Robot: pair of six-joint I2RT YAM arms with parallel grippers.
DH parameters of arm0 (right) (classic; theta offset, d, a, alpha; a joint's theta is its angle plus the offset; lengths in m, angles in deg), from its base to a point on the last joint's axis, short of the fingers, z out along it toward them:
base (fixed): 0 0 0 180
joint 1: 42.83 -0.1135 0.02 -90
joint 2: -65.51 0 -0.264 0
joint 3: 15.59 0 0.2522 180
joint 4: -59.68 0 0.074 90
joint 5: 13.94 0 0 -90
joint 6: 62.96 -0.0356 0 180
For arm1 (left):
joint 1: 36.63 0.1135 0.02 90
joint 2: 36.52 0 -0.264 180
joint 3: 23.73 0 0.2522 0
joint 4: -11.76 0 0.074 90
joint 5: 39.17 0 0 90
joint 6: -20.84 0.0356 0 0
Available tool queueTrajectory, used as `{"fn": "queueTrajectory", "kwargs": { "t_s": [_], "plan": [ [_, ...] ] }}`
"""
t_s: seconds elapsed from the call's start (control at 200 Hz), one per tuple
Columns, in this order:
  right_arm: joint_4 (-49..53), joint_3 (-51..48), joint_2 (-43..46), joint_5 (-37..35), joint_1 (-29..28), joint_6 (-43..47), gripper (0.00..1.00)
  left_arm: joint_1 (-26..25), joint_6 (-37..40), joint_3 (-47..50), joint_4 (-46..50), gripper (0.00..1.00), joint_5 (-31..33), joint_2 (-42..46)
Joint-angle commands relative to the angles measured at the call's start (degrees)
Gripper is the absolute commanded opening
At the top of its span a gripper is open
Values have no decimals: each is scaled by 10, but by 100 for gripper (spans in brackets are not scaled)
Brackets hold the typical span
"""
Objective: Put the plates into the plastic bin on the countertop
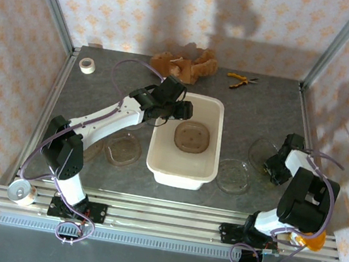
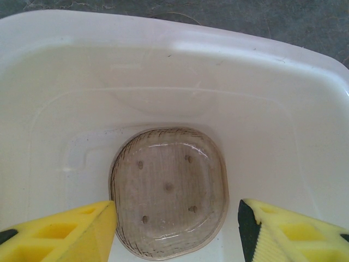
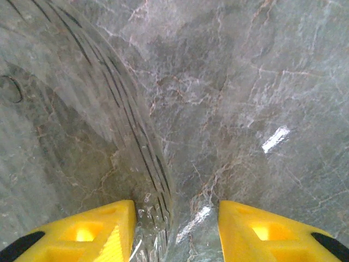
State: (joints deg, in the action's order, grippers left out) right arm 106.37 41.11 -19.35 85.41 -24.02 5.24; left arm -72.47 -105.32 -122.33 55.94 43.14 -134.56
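Status: one plate [image 1: 191, 137] lies flat on the floor of the plastic bin [image 1: 212, 114], so that part of the task is complete. The left gripper [image 2: 177, 217] hangs above the bin's far-left corner, jaws apart and empty. At least three plates are left on the countertop [image 1: 101, 93]. The left plate [image 1: 122, 148] lies just beside the bin's left wall, the near-right plate [image 1: 234, 176] just beside its right wall, and the far-right plate [image 1: 261, 148] farther right of the bin. The right gripper [image 3: 177, 218] straddles the far-right plate's rim, jaws apart, not clamped. Judgement: the task is less than half done.
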Motion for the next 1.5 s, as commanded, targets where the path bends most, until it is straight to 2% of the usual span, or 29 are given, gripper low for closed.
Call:
{"fn": "queueTrajectory", "kwargs": {
  "t_s": [0.0, 0.265, 0.766, 1.126, 1.491],
  "plan": [
    [-44, 0, -16, -14, 0, 8, 44, 5, -3, -25, 20, 63, 5, -8],
    [-67, 1, -20, -12, 0, 11, 42, 3, -9, -38, 25, 63, 1, -21],
    [-78, 2, -14, 22, 1, 33, 48, 2, -17, -37, 18, 63, -1, -31],
    [-81, 13, -17, 30, 0, 30, 35, 2, -18, -37, 18, 63, -1, -34],
    [-79, 4, 50, 13, 1, 29, 27, 2, -22, -38, 12, 63, -4, -37]
  ]
}}
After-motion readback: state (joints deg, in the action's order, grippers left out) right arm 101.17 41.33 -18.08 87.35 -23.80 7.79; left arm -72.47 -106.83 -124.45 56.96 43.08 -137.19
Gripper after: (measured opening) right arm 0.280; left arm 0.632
